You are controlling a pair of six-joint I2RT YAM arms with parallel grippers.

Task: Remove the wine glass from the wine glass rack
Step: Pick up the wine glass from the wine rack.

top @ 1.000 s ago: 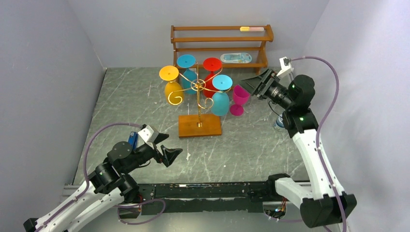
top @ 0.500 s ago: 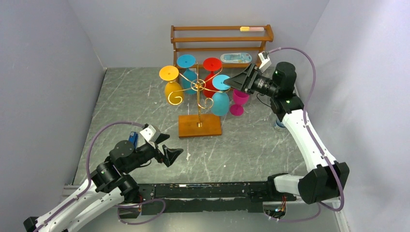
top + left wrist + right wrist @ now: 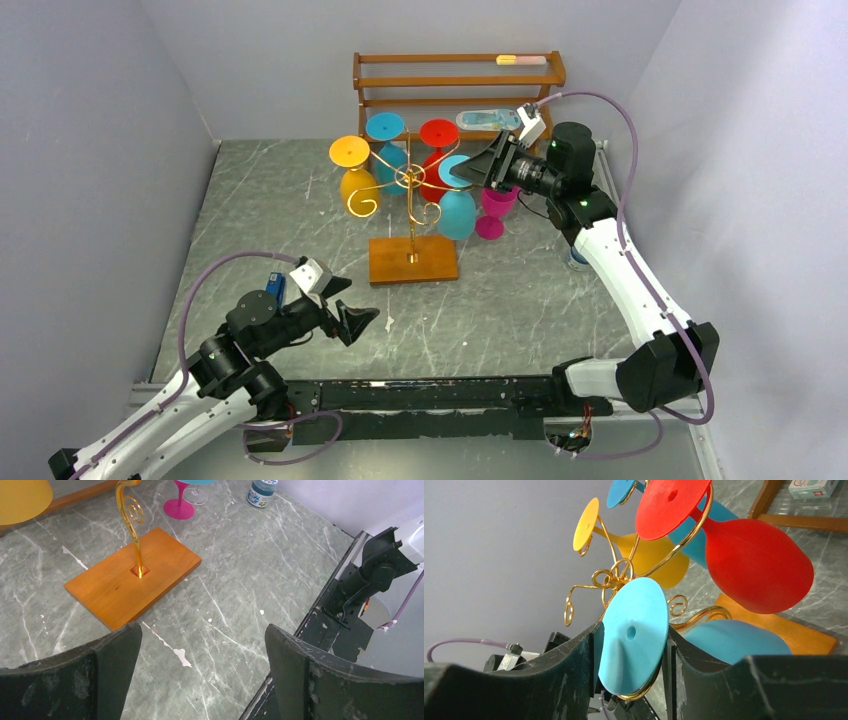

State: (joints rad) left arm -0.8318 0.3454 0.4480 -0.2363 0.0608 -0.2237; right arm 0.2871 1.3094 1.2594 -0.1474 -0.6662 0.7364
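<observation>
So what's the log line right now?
right gripper: astride foot of light blue glass, grip unclear | left gripper: open, empty | glass hanging on rack

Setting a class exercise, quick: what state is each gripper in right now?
Left gripper: open, empty.
Right gripper: jaws flank the foot of the light-blue glass; grip cannot be told.

The wine glass rack (image 3: 411,215) is thin, polished gold metal wire on a smooth, satin wooden base (image 3: 160,565). The light blue wine glass (image 3: 634,635) and the red wine glass (image 3: 754,565) look matt, like plastic. The bench (image 3: 240,580) is grey, marble-veined, with a low sheen. The left gripper (image 3: 202,632) has fingers (image 3: 300,675) of dull, scuffed black plastic.
</observation>
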